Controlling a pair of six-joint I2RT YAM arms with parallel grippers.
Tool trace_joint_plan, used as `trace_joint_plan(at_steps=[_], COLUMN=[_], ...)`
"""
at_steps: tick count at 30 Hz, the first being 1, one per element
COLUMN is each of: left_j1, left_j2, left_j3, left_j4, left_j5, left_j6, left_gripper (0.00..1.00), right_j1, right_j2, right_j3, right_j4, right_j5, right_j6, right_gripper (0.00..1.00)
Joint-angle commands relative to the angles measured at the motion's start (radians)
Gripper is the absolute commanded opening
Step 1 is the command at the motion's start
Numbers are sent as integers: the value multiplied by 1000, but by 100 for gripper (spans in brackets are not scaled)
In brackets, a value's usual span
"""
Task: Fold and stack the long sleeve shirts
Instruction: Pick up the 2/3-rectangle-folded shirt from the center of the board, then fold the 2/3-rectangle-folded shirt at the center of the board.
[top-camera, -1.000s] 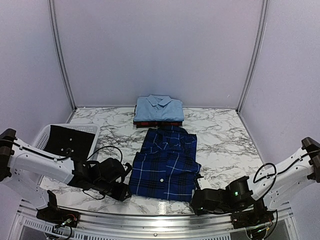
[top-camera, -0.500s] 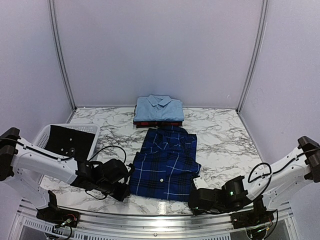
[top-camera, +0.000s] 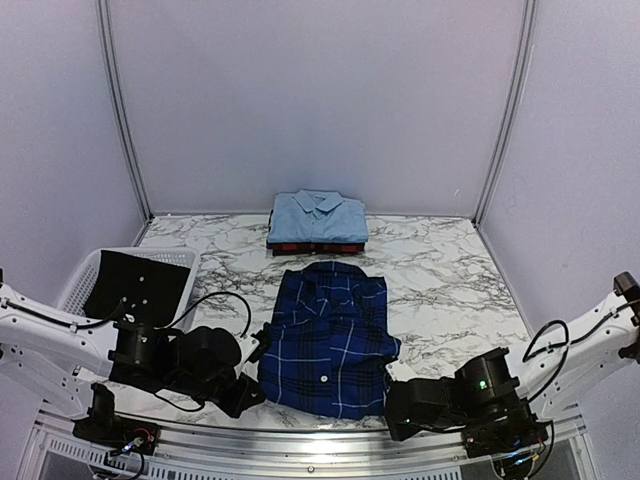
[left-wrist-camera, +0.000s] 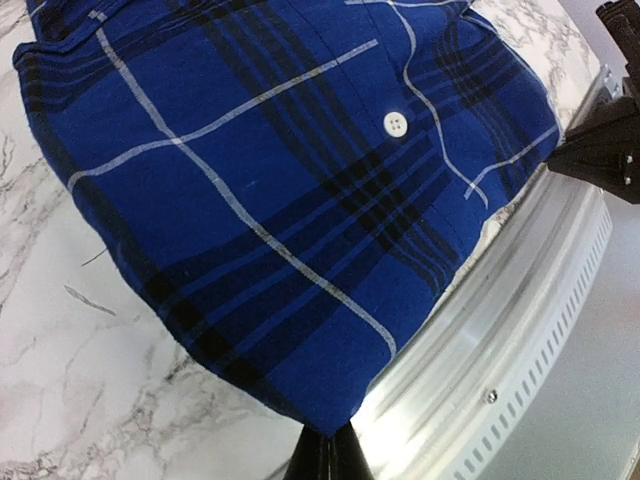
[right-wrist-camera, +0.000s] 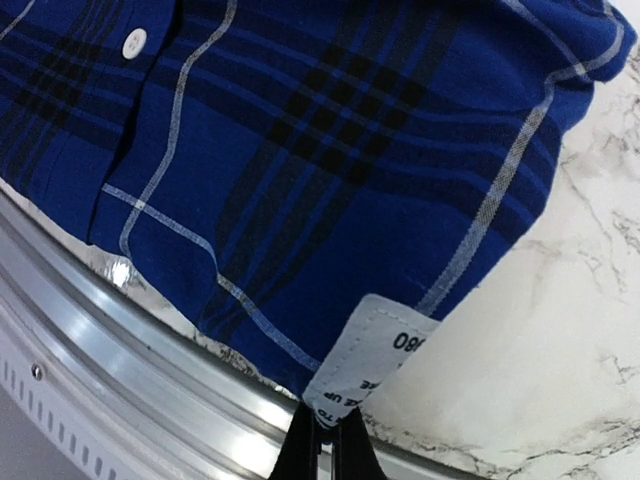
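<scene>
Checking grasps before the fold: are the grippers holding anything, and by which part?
Both hold the navy plaid shirt: the left gripper pinches its near left corner, the right gripper its near right corner, by the white label.

Left gripper (left-wrist-camera: 327, 450) pinched a corner of the navy plaid shirt (left-wrist-camera: 270, 170) at 6 o'clock.
A white button (left-wrist-camera: 394, 124) sat toward 1 o'clock; marble table (left-wrist-camera: 60, 390) at 8, metal rail (left-wrist-camera: 510, 330) at 4.

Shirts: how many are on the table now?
3. The navy plaid shirt lies at the near edge; the light blue shirt sits folded at the back, with the red-and-black shirt just an edge beneath it. The basket may hide more.
</scene>
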Motion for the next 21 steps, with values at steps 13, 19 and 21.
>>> trace_joint_plan(at_steps=[13, 19, 21], left_j1=[78, 412, 512], left_j2=[-79, 189, 304], left_j3=[322, 469, 497], left_j4=[-289, -178, -118], left_j5=[-89, 110, 167], left_j6=[-38, 131, 135], left_gripper=[0, 0, 0], right_j1=[-215, -695, -802], right_j2=[-196, -24, 117], right_j3=[248, 268, 304], right_j4=[-130, 152, 236], right_j5=[-86, -279, -318], right_j6=[-158, -373, -411], right_gripper=[0, 0, 0])
